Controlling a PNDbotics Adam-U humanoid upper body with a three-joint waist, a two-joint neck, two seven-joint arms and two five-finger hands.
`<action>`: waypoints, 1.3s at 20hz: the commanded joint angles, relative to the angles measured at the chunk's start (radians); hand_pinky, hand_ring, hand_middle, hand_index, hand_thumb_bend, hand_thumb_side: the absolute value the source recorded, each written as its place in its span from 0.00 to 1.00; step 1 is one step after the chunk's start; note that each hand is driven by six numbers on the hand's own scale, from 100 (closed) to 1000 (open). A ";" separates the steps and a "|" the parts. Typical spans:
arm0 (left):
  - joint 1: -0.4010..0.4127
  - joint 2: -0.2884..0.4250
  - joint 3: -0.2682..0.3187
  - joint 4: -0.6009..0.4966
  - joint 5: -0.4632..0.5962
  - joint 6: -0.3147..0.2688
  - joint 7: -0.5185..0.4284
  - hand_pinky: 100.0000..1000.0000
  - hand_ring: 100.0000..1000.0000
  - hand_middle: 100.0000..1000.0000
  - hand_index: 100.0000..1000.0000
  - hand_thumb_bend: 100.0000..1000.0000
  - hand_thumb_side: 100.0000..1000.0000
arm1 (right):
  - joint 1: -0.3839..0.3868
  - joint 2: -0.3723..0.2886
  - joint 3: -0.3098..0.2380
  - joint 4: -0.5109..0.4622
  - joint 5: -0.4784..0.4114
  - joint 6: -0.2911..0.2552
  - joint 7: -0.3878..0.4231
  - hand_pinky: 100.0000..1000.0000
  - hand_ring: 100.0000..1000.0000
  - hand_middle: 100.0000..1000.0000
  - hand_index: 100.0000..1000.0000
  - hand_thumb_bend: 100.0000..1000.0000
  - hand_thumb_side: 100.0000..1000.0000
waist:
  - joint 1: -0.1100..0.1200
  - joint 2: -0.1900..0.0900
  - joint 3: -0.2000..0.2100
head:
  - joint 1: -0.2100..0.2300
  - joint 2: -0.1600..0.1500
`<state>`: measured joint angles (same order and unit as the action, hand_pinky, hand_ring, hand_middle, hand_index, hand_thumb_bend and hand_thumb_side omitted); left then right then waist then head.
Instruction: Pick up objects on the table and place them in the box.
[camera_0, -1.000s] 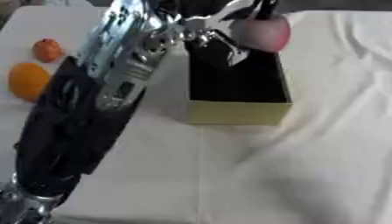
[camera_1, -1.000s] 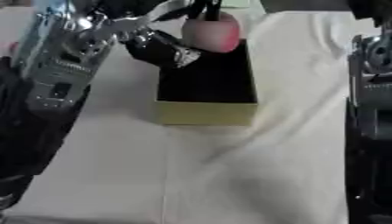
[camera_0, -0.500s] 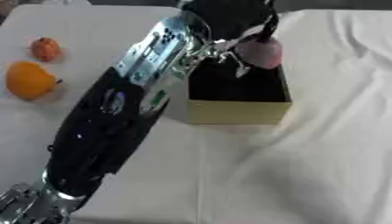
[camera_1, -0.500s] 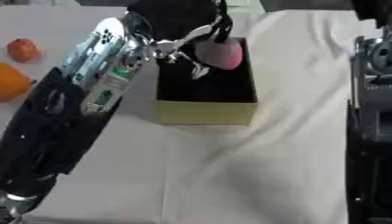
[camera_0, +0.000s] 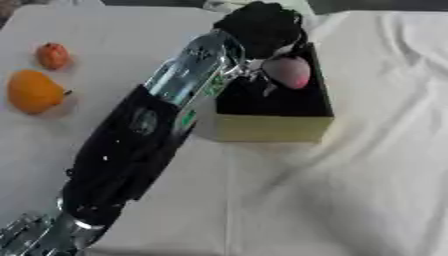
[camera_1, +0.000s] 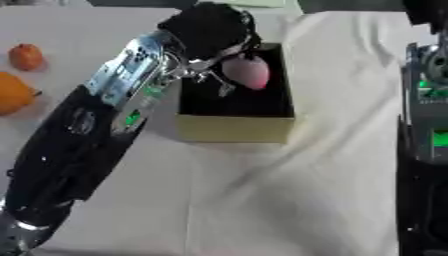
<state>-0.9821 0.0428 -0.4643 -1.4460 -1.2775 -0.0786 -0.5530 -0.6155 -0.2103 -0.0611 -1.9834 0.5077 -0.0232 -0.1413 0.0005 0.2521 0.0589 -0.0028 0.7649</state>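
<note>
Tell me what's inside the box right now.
A pink fruit is held over the box opening by the left robot hand, against the dark lining. The hand and arm cover the box's far left corner, so anything there is hidden.

Kind of place cannot be told. Only a tabletop (camera_0: 350, 200) draped in wrinkled white cloth (camera_0: 385, 75) is shown.
</note>
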 joint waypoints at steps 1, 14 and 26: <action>-0.010 -0.011 0.001 0.024 0.000 -0.013 -0.015 0.33 0.46 0.48 0.65 0.31 0.00 | -0.010 -0.008 -0.004 -0.017 -0.006 -0.003 -0.002 0.83 0.79 0.71 0.79 0.00 0.73 | 0.000 -0.017 -0.002 | -0.001 0.005; -0.004 -0.012 0.015 0.041 -0.007 -0.045 -0.082 0.61 0.78 0.85 0.92 0.41 0.13 | -0.007 -0.007 -0.006 -0.017 -0.006 -0.003 -0.003 0.83 0.79 0.71 0.79 0.00 0.73 | -0.001 -0.019 0.001 | -0.006 0.005; -0.027 0.067 0.103 -0.175 0.109 0.032 -0.026 0.54 0.68 0.77 0.89 0.22 0.15 | -0.001 -0.011 -0.009 -0.017 -0.001 -0.002 -0.004 0.83 0.79 0.71 0.79 0.00 0.73 | -0.001 -0.029 0.014 | -0.021 0.005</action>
<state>-0.9873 0.0847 -0.3836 -1.5707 -1.1946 -0.0564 -0.5789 -0.6063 -0.2076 -0.0629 -1.9834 0.5077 -0.0238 -0.1433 0.0000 0.2455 0.0732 -0.0201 0.7649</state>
